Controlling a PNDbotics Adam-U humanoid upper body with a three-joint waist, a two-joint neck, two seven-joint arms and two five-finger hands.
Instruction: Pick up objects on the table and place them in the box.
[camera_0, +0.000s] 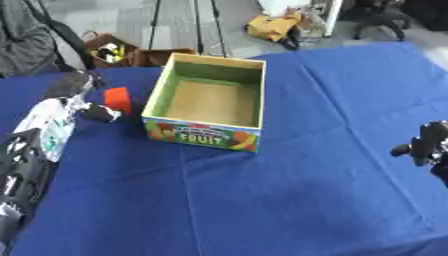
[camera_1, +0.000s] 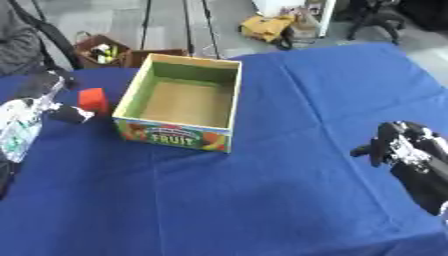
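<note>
Reaching my left hand (camera_0: 92, 111) in along the left side of the blue table (camera_0: 289, 165), I am holding its fingers open at the red block (camera_0: 117, 99), thumb side low and dark fingertips pressed at the block's base, so I am reading it as not yet grasping the block, though contact on the far face is hidden. The block is sitting just beside the left wall of the fruit box (camera_0: 207, 134), upright, possibly touching the cardboard, I cannot tell. The box is standing open-topped with nothing showing inside, so the drop zone is looking free. My right hand (camera_1: 398, 142) is hanging idle at the right edge, fingers curled and holding nothing, well apart from the box, probably parked to stay out of the way. For room: the wall next to the block is tall, so I am judging the lift needs to clear that rim before moving right over the opening. The table's left edge is near my arm; the cloth in front of the box is giving plenty of space.
</note>
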